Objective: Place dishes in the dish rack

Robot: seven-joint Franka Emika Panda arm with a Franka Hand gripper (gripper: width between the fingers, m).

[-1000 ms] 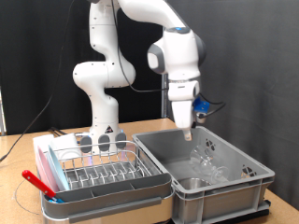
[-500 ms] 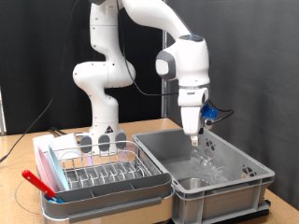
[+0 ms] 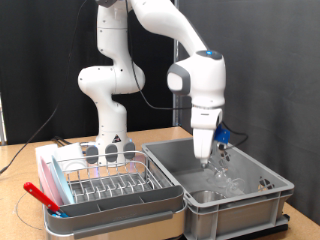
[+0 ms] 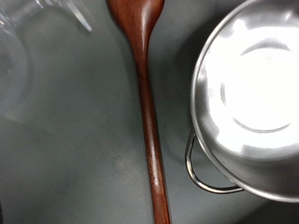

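the grey bin (image 3: 262, 185) holds a steel bowl (image 4: 254, 89), a wooden spoon (image 4: 145, 84) and glassware (image 4: 23, 37); the gripper (image 3: 203, 157) hovers inside it, its opening unclear; the dish rack (image 3: 105, 183) stands beside the bin.

wooden spoon (image 4: 145, 84) on grey floor (image 4: 75, 140), beside shiny steel pot (image 4: 250, 93); clear glass (image 4: 19, 47) at corner.
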